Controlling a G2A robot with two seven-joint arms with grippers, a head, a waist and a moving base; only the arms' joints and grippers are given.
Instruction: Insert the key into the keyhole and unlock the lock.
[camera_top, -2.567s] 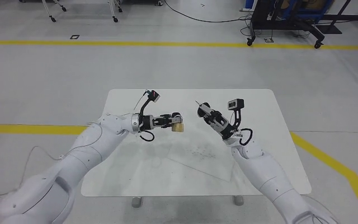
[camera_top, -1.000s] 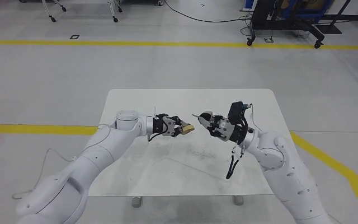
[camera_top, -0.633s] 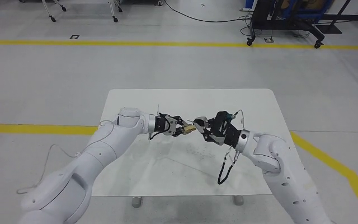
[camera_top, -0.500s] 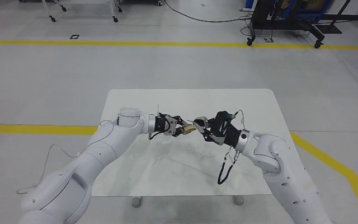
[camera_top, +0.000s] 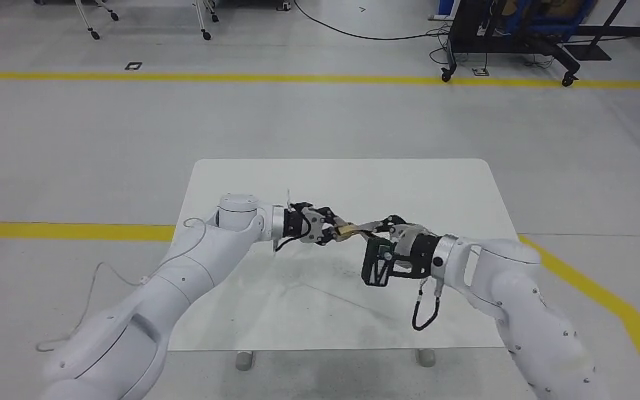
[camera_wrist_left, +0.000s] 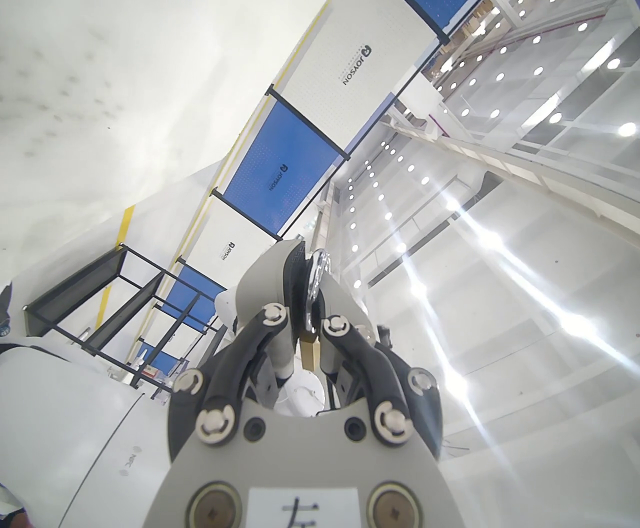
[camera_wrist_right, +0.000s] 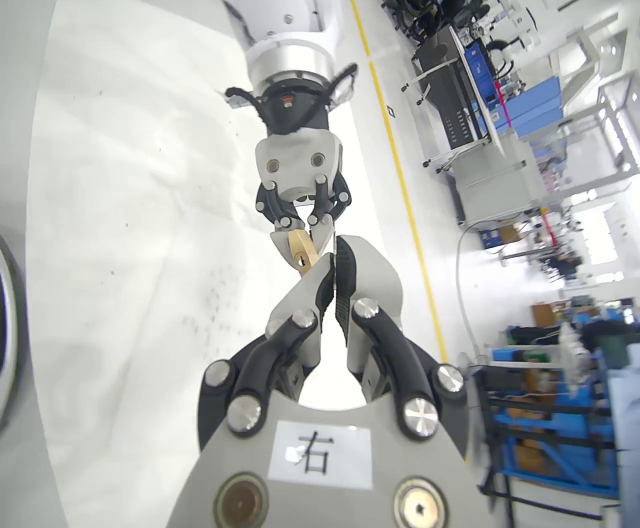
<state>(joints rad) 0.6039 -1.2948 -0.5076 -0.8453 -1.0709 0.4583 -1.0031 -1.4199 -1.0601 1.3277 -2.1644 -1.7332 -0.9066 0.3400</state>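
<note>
Above the white tabletop (camera_top: 450, 190), the left gripper (camera_wrist_right: 299, 235) has its fingers clamped on the brass lock (camera_wrist_right: 302, 252), and the right gripper (camera_wrist_right: 334, 257) pinches the key (camera_wrist_right: 333, 242) just beside the keyhole (camera_wrist_right: 301, 260), so the blade needs squaring to the slot before pushing.

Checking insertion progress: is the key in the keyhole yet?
Out: the keyhole on the padlock shows bare, beside the right end effector tips.

Bright, even overhead light flattens the white rectangular surface (camera_top: 450, 185), round ceiling lamps (camera_wrist_left: 556, 118) throw long glare streaks across the left wrist view, and both wrist views bend straight lines near their edges.
</note>
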